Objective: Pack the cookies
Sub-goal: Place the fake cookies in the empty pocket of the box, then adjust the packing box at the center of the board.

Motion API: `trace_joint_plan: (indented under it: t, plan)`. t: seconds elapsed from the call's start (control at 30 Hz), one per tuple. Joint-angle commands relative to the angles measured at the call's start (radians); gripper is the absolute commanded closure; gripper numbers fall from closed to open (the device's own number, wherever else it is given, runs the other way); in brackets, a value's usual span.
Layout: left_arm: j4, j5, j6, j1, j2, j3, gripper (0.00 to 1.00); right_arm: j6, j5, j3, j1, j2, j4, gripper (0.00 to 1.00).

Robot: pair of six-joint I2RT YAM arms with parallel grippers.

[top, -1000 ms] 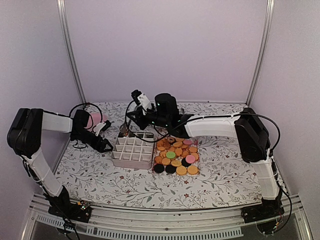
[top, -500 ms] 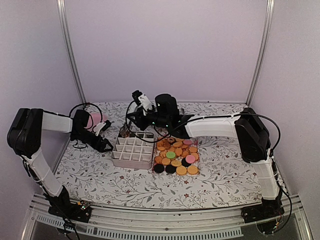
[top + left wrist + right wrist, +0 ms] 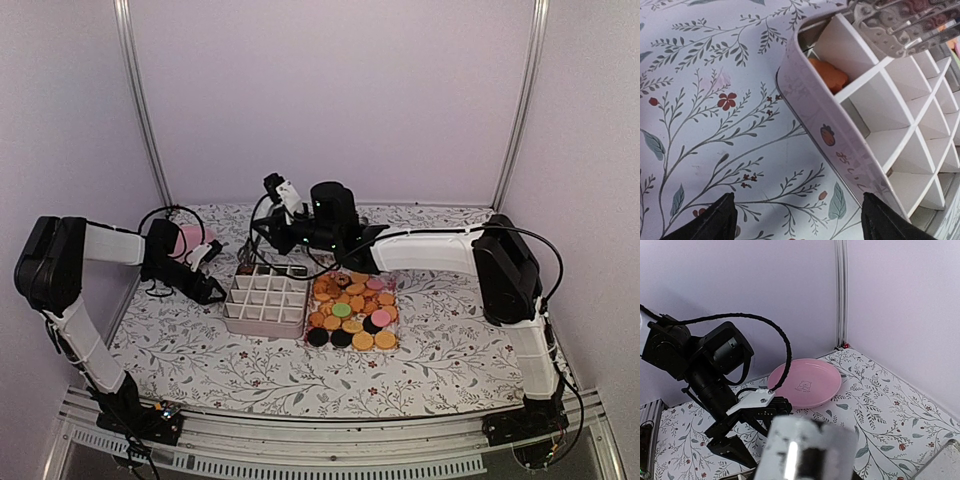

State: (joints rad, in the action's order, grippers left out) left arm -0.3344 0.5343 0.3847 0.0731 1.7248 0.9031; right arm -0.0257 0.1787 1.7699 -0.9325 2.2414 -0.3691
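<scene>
The cookies [image 3: 352, 311], small round biscuits that are mostly orange with a few black, pink and one green, lie on a clear tray right of a white divided box [image 3: 265, 305]. One orange cookie [image 3: 829, 75] lies in the box's far-left corner cell. My right gripper [image 3: 250, 262] hangs over that corner. In its own view the blurred grey shape [image 3: 805, 460] is the handle end of the metal tongs it holds. My left gripper [image 3: 205, 290] is open and empty on the cloth left of the box [image 3: 875, 125], and it also shows in the right wrist view [image 3: 732, 447].
A large pink plate [image 3: 805, 382] lies at the back left corner, behind my left arm. The flowered cloth [image 3: 715, 125] covers the table. Metal frame posts [image 3: 140, 100] and walls close in the back and sides.
My right wrist has risen slightly above the box's far-left corner. The left arm has not moved.
</scene>
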Motion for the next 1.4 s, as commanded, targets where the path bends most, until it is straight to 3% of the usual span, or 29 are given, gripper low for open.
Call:
trace_joint_plan:
  t: [0.0,0.6,0.97,1.37]
  plan:
    - [0.020,-0.012,-0.002,0.001,0.007,0.028,0.14,-0.006,-0.012,-0.033,0.018,-0.148,-0.047,0.74]
    - [0.043,-0.022,-0.052,0.049,0.119,0.124,0.16,-0.051,-0.197,-0.758,0.045,-0.759,-0.021,0.74]
    - [0.010,-0.001,-0.046,0.122,0.053,0.066,0.17,-0.078,-0.294,-0.924,0.058,-0.946,0.093,0.74]
    - [-0.060,0.021,0.001,0.176,-0.044,-0.004,0.17,-0.108,-0.255,-0.985,0.148,-1.017,0.187,0.72]
